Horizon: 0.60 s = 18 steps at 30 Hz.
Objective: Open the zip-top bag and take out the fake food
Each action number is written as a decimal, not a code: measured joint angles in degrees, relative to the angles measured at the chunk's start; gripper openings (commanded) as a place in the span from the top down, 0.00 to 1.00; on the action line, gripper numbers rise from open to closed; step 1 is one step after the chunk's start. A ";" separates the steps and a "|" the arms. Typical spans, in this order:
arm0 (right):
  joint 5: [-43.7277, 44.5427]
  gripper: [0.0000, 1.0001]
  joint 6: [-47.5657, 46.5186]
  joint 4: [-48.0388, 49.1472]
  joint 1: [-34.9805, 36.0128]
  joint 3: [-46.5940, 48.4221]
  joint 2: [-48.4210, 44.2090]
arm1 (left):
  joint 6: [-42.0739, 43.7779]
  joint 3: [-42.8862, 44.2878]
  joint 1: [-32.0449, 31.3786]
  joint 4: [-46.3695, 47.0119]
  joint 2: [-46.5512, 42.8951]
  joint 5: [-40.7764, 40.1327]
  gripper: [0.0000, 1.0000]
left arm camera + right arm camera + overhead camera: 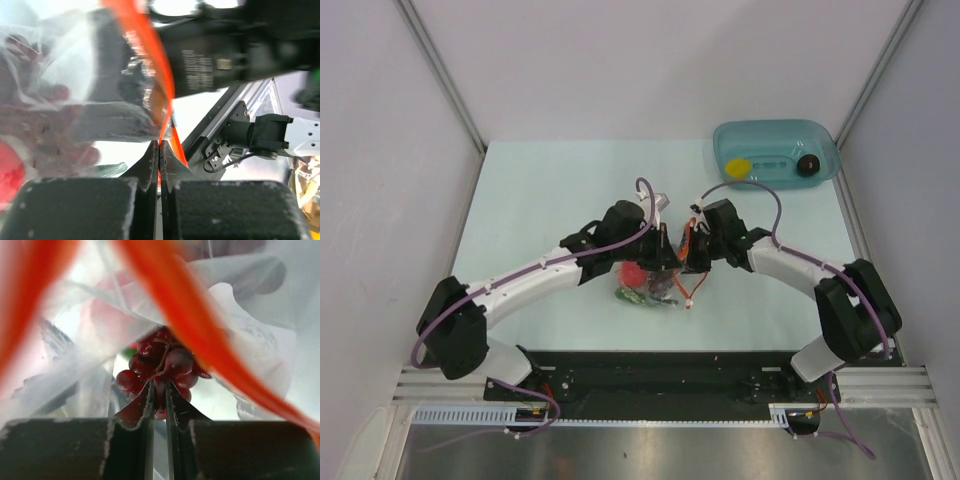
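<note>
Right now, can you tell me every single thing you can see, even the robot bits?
zip-top bag: one, clear with an orange-red zipper strip, middle of the table between the two grippers
red fruit: one, red, inside the bag
green vegetable: one, green, inside the bag, next to the red fruit
grape bunch: one, dark purple-red, inside the bag
yellow piece: one, yellow, in the teal tray
dark round piece: one, nearly black, in the tray, right of the yellow piece
teal tray: one, see-through teal, far right corner of the table
table: one, pale, under everything
left gripper: one, black, shut on the bag's zipper strip
right gripper: one, black, shut on the grape bunch
</note>
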 measured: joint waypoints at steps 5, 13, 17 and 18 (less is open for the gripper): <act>-0.07 0.92 -0.90 -4.68 0.00 0.00 -7.63 | 1.77 -0.35 0.04 -1.14 -2.58 -2.25 1.00; -0.70 0.92 -0.92 -11.32 -0.63 0.00 -16.92 | 2.89 -4.20 0.42 -0.98 -7.13 -4.42 1.00; -1.36 0.92 -0.92 -13.18 -2.01 0.15 -18.08 | 2.86 -6.27 0.42 -0.57 -9.25 -5.05 1.00; -1.49 0.93 -0.96 -13.46 -2.34 0.15 -18.08 | 2.86 -6.78 0.42 -0.59 -9.79 -5.33 1.00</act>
